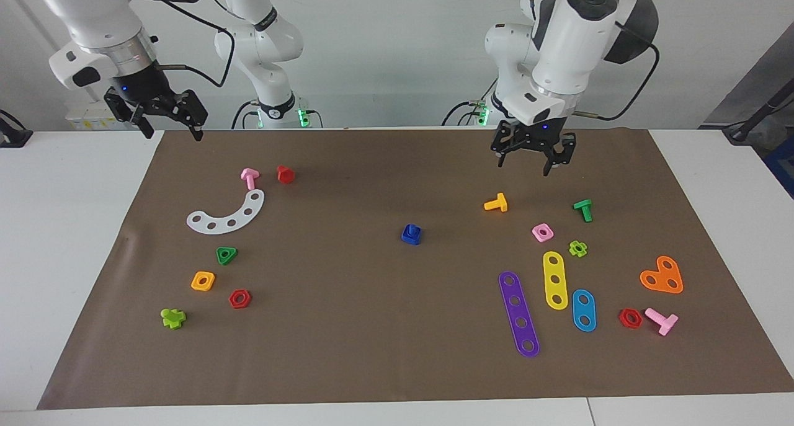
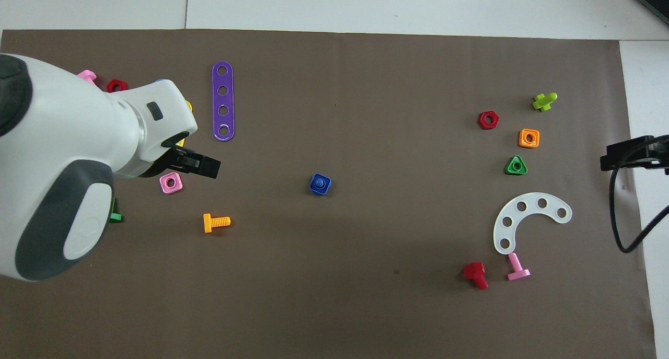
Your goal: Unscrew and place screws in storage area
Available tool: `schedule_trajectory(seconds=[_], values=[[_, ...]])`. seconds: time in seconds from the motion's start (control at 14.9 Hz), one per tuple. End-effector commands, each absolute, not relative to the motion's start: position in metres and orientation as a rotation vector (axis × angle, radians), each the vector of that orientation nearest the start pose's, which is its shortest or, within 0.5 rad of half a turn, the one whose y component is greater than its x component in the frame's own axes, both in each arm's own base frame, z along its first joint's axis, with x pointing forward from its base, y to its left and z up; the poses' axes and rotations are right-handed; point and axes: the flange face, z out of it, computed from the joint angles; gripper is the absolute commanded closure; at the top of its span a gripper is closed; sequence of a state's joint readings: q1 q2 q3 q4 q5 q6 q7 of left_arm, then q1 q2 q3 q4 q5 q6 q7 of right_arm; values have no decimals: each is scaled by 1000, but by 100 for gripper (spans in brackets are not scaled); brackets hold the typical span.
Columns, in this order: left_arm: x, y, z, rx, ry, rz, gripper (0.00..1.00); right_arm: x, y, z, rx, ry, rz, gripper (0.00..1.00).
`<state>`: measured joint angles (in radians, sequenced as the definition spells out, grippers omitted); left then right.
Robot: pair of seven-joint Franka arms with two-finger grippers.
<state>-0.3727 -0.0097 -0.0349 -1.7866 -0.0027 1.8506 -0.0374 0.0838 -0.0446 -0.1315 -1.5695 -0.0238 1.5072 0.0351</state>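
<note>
Risk: blue screw point(image 1: 411, 234) sits mid-mat, still threaded in its nut. Left gripper point(image 1: 533, 161), jaws wide and empty, hangs high over bare mat near the orange bolt point(image 1: 496, 203) and may grab that instead. Right gripper point(image 1: 169, 124) waits wide open at the mat's robot-side corner above storage point(image 1: 226, 214).

The screw point(image 1: 411, 234) stands on the mat point(image 1: 347, 351) near its middle, well apart from everything else. Toward the right arm's end lies the storage area point(image 1: 267, 258): the curved strip point(image 1: 227, 214) nearest the robots, then the triangular piece point(image 1: 226, 255), the square piece point(image 1: 203, 281) and the hexagonal piece point(image 1: 239, 299), each farther out. Toward the left arm's end three straight strips point(image 1: 556, 279) lie side by side, the heart piece point(image 1: 662, 276) beside them at the mat's edge.
</note>
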Motion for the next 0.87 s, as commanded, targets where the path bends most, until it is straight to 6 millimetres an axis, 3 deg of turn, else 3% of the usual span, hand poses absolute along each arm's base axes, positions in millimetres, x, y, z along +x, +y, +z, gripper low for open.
schedule_trajectory(seconds=[0.0, 0.27, 0.4, 0.6, 0.8], values=[[517, -269, 514, -3114, 573, -117, 0, 528, -31, 645, -3150, 98, 35, 0], [513, -319, 482, -3126, 594, -164, 0, 528, -31, 645, -3149, 98, 35, 0], [509, -332, 474, -3128, 627, -197, 0, 528, -31, 645, -3150, 98, 35, 0], [510, -355, 433, -3117, 664, -163, 0, 528, -31, 645, -3150, 98, 35, 0], [511, -376, 413, -3121, 703, -199, 0, 528, -31, 645, -3150, 98, 35, 0]])
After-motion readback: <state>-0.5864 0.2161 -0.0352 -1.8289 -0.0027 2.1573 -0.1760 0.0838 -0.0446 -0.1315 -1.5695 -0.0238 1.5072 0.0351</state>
